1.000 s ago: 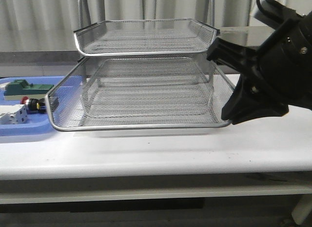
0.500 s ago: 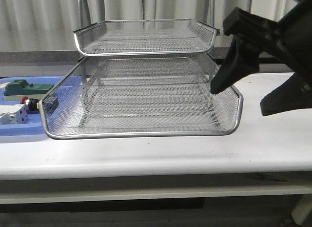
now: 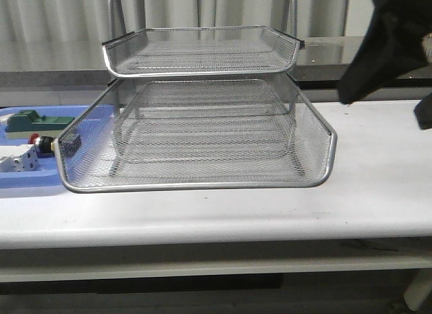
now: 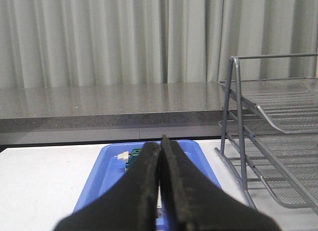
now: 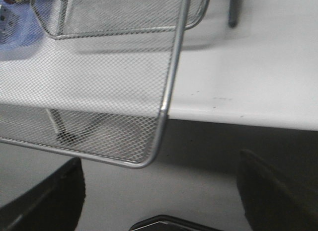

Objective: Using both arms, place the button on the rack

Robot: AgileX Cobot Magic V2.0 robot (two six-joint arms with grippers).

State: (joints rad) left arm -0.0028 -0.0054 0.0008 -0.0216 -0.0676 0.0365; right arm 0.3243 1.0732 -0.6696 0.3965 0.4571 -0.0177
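Observation:
The button (image 3: 42,144), red-headed with a black body, lies in the blue tray (image 3: 40,179) at the far left of the table. The wire-mesh rack (image 3: 202,71) stands mid-table, and its lower tray (image 3: 196,186) juts out toward the front. My right gripper (image 3: 385,106) hangs open above and to the right of the rack, touching nothing; its wrist view looks down on the tray's corner (image 5: 161,114) between wide-spread fingers (image 5: 47,198). My left gripper (image 4: 160,141) is shut and empty, held in front of the blue tray (image 4: 107,166), where its fingers hide the button.
A green block (image 3: 30,119) and a white-grey block (image 3: 17,159) share the blue tray with the button. The rack's chrome legs (image 4: 233,112) stand just right of that tray. The table's front edge (image 3: 216,236) runs below the jutting tray. Curtains hang behind.
The right gripper slid the rack's lower tray forward, then let go and rose up and to the right, away from it. The tray has stayed put for the last half second.

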